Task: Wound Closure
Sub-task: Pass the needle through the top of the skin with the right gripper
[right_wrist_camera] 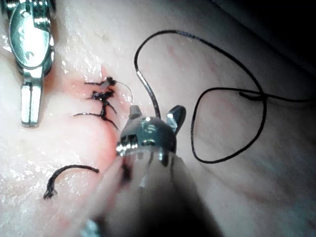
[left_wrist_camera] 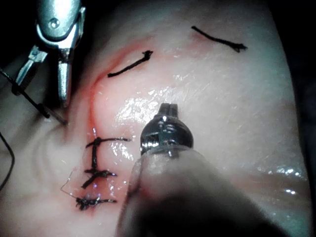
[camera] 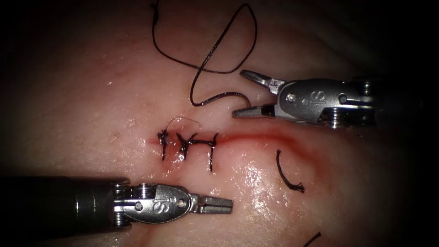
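Endoscope view: three stitches (camera: 190, 145) are seen across the left end of the cut (camera: 256, 137); its right stretch is left unclosed. The right tool (camera: 238, 93), spread and empty, is held beside the thread (camera: 206, 64). The left tool (camera: 228, 204) is clenched, empty, near the stitches. The needle cannot be made out.

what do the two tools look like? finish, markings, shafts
Both match: left tool and right tool have polished silver metal wrists with round pins, an embossed "S" on the clevis, slim tapered jaws, stacked metal discs behind the wrist, then dark matte cylindrical shafts. No cables or sleeves visible.
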{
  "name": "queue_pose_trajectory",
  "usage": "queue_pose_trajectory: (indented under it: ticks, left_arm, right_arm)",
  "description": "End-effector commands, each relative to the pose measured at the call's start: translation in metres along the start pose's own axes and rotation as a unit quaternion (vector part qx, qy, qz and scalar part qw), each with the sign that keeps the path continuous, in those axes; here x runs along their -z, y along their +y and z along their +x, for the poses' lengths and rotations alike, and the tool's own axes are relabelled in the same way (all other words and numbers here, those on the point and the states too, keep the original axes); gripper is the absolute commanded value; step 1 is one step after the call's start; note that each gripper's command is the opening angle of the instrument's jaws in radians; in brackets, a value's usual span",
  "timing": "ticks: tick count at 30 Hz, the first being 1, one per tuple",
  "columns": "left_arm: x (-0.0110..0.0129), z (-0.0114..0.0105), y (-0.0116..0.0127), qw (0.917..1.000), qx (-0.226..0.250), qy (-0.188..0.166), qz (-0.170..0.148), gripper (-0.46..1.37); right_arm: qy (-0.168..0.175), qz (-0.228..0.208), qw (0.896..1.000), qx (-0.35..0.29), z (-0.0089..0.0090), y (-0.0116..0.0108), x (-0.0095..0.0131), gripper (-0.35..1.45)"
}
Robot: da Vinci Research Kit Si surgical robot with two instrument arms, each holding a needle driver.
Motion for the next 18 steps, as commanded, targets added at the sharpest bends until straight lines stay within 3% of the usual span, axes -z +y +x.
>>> queue_pose_trajectory:
  ticks: [1,8,12,18]
  left_arm:
    - [0.0001,0.0,0.0,1.0,0.001,-0.001,0.001,-0.35]
    - [0.0001,-0.0001,0.0001,1.0,0.001,-0.004,0.005,-0.35]
    - [0.0002,-0.0002,0.0002,1.0,0.001,-0.004,0.005,-0.35]
    - [0.0002,-0.0002,0.0003,1.0,0.001,-0.004,0.006,-0.35]
  right_arm:
    - [-0.007,-0.006,1.0,0.013,0.0003,-0.0001,-0.0003,0.85]
    - [-0.046,-0.03,0.996,0.073,0.002,-0.0015,-0.001,0.85]
    - [-0.081,-0.046,0.989,0.118,0.0027,-0.0022,-0.0016,0.81]
    - [-0.117,-0.061,0.981,0.141,0.0022,-0.0029,-0.0025,0.75]
